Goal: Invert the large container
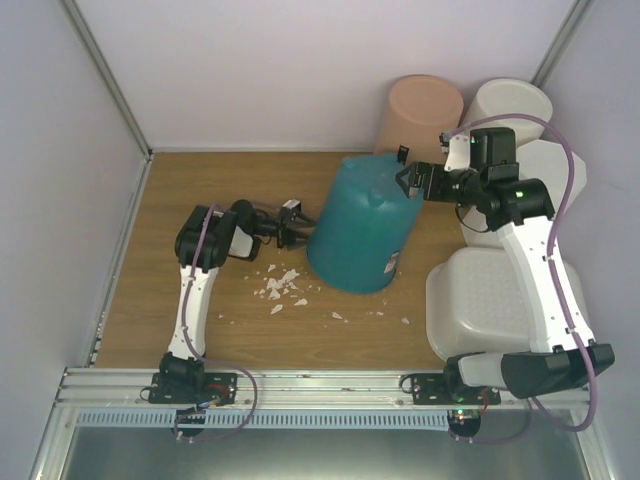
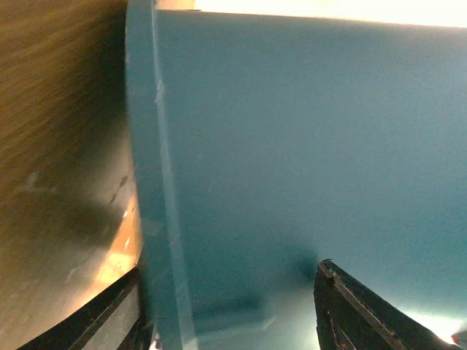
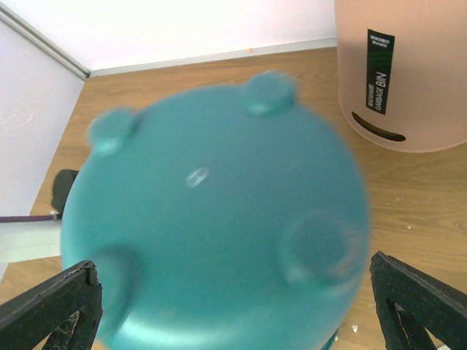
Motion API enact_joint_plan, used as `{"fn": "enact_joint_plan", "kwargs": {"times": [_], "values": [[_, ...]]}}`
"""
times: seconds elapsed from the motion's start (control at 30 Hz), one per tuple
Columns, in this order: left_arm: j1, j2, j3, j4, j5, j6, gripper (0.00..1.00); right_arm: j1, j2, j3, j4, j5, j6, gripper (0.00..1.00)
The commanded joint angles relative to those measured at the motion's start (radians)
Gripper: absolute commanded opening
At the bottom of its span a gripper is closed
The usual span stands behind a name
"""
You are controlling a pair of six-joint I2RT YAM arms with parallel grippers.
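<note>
Top external: teal bin (image 1: 360, 225) between part-open left gripper (image 1: 296, 234), right gripper (image 1: 408, 179); large container (image 1: 468, 300) beside.

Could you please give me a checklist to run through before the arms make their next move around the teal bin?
1. Teal bin base up: ok, its feet face the right wrist camera.
2. Bin's rim flat on the table: not ok, the bin is tilted.
3. Left gripper released: ok, jaws apart with the rim between them.
4. Right gripper released: ok, jaws wide by the bin's base.
5. Table around the rim clean: not ok, white scraps lie beside it.
6. White tub under the right arm, which way up: cannot tell.
</note>
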Motion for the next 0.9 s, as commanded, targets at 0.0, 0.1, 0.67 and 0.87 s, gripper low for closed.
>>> {"fn": "enact_joint_plan", "kwargs": {"times": [0.0,0.1,0.67,0.87], "values": [[-0.028,0.044,-0.016,0.320,0.104,-0.110,0.59,0.000,-0.005,-0.011,0.021,-0.060,-0.002,1.00],[-0.044,0.055,-0.013,0.308,0.115,-0.105,0.60,0.004,-0.018,-0.013,0.022,-0.104,-0.004,1.00],[-0.014,0.030,0.163,0.114,0.082,0.065,0.59,0.311,0.073,0.167,0.271,-0.484,0.025,1.00],[0.079,0.041,0.264,-0.024,0.071,0.198,0.57,0.568,0.260,0.179,0.185,-0.429,-0.005,1.00]]}}
